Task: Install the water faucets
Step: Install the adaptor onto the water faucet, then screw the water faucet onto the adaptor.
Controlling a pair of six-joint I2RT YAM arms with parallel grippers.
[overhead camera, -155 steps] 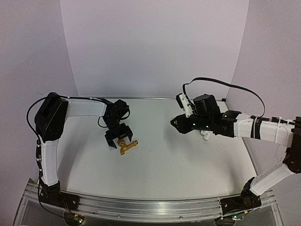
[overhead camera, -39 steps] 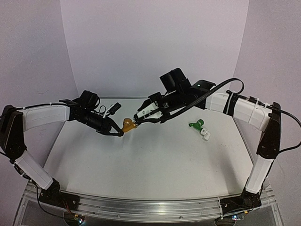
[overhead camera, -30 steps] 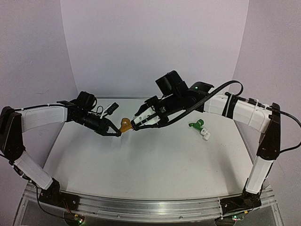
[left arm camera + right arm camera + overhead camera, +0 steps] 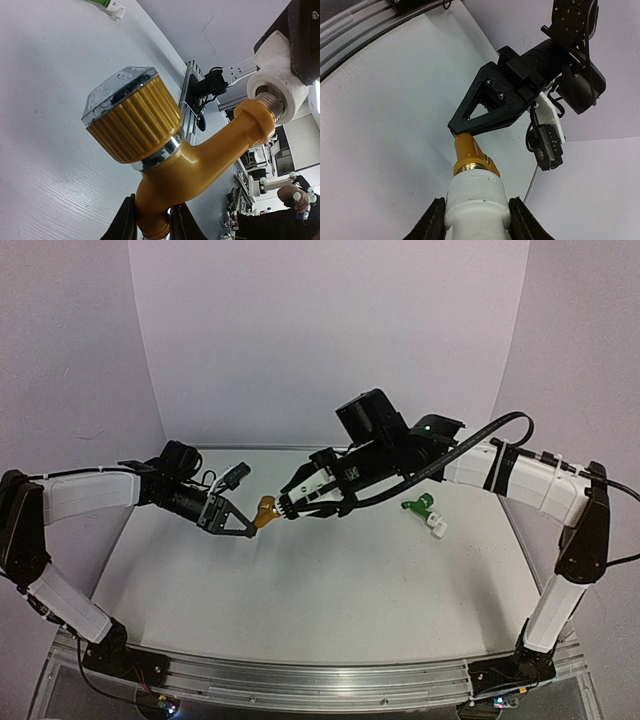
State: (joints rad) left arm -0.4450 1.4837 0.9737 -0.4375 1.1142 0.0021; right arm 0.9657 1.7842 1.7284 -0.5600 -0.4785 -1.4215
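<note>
Above the middle of the table hangs the orange-yellow water faucet [image 4: 265, 511], with my left gripper [image 4: 247, 526] shut on its spout end [image 4: 152, 220]. Its ribbed knob [image 4: 132, 117] faces the left wrist camera. Its brass threaded end [image 4: 270, 100] sits in the mouth of a white pipe fitting [image 4: 276, 67]. My right gripper [image 4: 290, 505] is shut on that fitting [image 4: 477, 202], coming from the opposite side. The green water faucet [image 4: 418, 504] lies on the table at the right, joined to a second white fitting [image 4: 437, 526], and neither gripper touches it.
Both arms reach in over the white table [image 4: 330, 590] and meet near its centre. A purple backdrop closes the back and sides. An aluminium rail [image 4: 320, 680] runs along the near edge by the arm bases.
The joined faucet and fitting have sunk slightly, and my left gripper has rolled a little around the faucet. Both grips are unchanged.
</note>
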